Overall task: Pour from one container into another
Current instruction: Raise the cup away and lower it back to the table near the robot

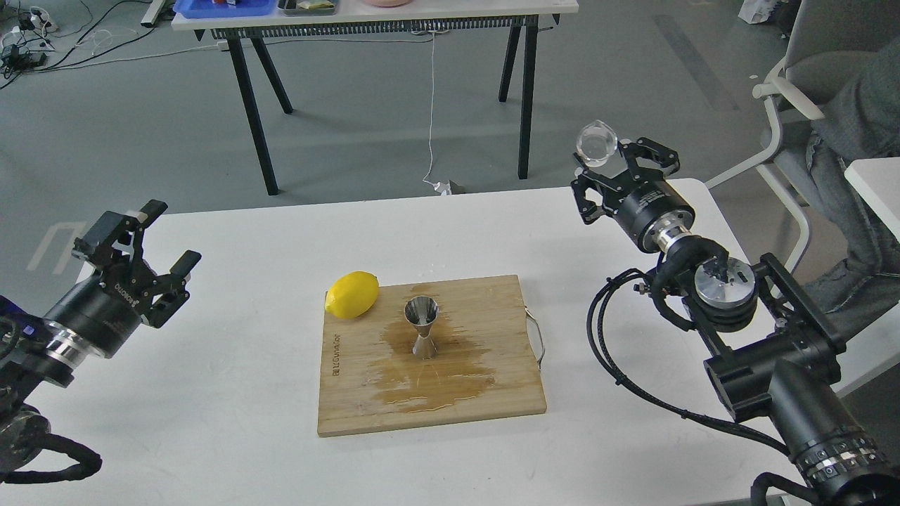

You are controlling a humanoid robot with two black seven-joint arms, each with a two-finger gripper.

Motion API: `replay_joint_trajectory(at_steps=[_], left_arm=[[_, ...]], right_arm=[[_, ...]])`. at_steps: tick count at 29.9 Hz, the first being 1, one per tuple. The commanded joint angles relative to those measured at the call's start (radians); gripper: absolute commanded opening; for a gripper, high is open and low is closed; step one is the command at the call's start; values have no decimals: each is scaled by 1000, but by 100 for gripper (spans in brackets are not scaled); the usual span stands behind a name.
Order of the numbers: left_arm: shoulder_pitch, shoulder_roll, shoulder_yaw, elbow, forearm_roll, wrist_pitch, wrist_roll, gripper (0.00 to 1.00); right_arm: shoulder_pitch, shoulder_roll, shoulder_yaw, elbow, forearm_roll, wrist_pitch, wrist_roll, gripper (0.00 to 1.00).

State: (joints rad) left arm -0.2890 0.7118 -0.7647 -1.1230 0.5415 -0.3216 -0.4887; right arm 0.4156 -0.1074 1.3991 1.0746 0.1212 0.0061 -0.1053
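Observation:
The clear glass cup is up in the air beyond the table's far right edge, at the fingertips of my right gripper, which looks shut on it; the grip itself is hard to make out. The steel jigger stands upright in the middle of the wooden cutting board, well left of and below the cup, with a wet brown stain around its base. My left gripper hovers open and empty over the table's left side.
A yellow lemon lies on the board's far left corner. The board has a metal handle on its right side. The white table bears it all. A chair with a seated person is at the right, and another table stands behind.

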Motion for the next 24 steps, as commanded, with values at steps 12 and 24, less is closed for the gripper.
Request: replay_joint_trajectory(at_steps=[12, 24], left_arm=[[4, -2, 1, 0, 2, 3, 0, 99], [16, 0, -1, 0, 2, 3, 0, 99]], right_arm=[[-192, 3, 187, -4, 221, -313, -8, 34], [-247, 51, 186, -5, 219, -389, -4, 34]])
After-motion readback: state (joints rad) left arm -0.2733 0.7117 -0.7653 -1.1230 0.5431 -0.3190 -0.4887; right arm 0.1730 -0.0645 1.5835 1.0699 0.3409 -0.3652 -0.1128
